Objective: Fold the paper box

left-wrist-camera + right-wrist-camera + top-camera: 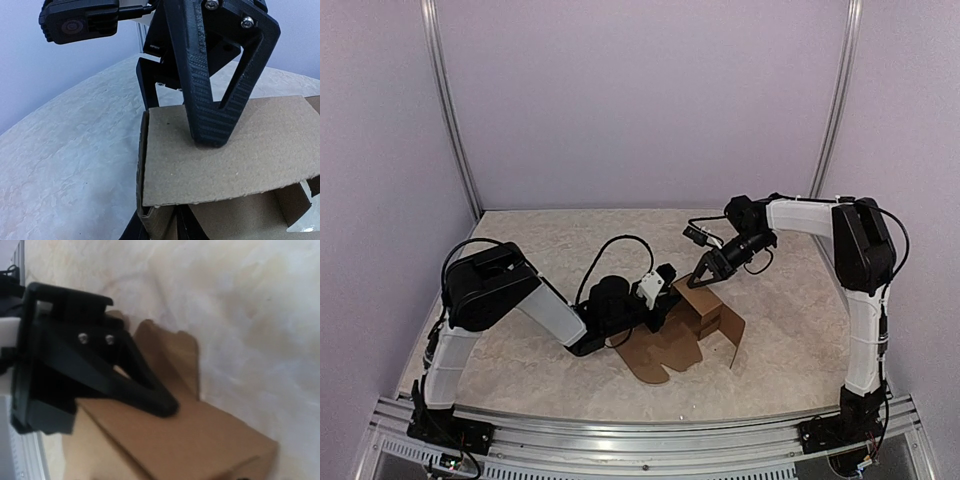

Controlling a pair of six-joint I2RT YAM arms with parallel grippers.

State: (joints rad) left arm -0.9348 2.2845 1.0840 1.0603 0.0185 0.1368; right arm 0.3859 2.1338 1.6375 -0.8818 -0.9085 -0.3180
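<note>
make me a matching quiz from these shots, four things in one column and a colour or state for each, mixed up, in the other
Column one:
1. left tool
2. right tool
3. paper box
4. table

Column two:
A. pale, marbled surface
B. brown, partly folded, some flaps lying flat
C. open, at the box's far side
D. partly open around a cardboard panel

Pairs: 1-D, 2-C, 3-B, 4-A
</note>
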